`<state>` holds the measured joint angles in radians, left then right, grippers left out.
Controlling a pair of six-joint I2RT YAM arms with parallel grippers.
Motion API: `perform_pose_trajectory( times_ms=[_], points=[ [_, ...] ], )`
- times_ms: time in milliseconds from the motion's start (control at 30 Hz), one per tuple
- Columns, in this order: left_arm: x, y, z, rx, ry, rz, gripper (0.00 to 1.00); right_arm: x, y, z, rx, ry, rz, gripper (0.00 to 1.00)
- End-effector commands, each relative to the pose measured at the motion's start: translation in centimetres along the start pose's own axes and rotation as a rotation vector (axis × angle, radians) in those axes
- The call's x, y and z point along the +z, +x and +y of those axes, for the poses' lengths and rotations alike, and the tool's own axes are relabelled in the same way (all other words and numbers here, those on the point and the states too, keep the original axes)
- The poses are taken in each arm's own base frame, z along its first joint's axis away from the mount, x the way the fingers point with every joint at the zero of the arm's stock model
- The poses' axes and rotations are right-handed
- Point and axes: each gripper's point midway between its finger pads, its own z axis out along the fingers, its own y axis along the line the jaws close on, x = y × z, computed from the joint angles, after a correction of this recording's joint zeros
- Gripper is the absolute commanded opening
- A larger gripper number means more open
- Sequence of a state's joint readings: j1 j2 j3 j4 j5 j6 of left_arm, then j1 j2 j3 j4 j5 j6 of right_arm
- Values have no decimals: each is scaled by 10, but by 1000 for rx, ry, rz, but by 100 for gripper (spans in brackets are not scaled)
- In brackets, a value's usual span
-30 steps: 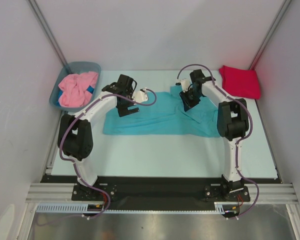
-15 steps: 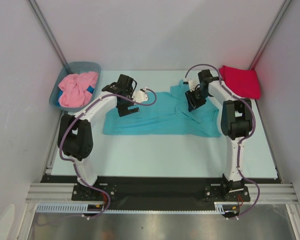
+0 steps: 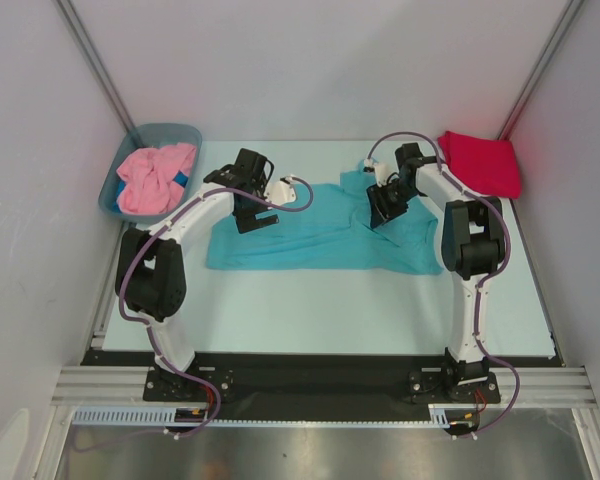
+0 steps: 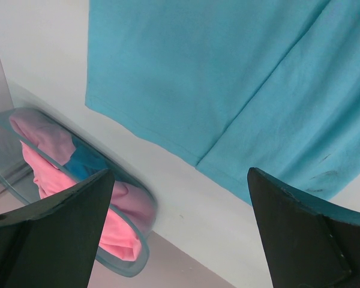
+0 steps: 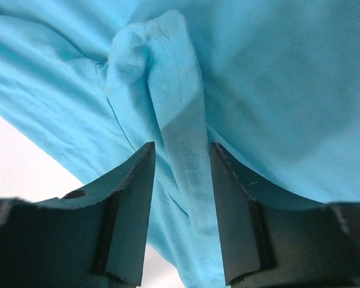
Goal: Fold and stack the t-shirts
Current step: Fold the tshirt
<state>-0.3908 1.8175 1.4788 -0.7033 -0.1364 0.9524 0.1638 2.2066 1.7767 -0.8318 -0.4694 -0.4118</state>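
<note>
The turquoise t-shirt (image 3: 310,235) lies spread across the middle of the table (image 3: 310,300), with bare surface along its near hem and beyond its left edge. The pink t-shirt (image 3: 155,178) sits bunched in the tub (image 3: 170,130) far left. The red t-shirt (image 3: 480,162) is folded far right. My left gripper (image 4: 180,173) hangs wide apart over the turquoise hem, holding nothing. My right gripper (image 5: 181,147) stands narrowly parted, a raised turquoise fold running loose between its fingers (image 5: 132,198).
</note>
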Motion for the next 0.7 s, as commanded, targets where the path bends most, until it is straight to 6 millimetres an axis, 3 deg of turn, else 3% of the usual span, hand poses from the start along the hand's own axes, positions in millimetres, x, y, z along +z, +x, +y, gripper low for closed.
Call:
perform_pose_trajectory(
  times_ms=[0, 233, 667],
  points=[
    [-14, -10, 11, 11, -46, -39, 100, -6, -6, 5, -2, -31, -27, 46],
    [-14, -11, 12, 12, -48, -42, 100, -3, -3, 5, 3, -40, -18, 41],
    [-14, -12, 13, 7, -49, -46, 100, -2, -5, -9, 22, -11, -21, 42]
  ],
)
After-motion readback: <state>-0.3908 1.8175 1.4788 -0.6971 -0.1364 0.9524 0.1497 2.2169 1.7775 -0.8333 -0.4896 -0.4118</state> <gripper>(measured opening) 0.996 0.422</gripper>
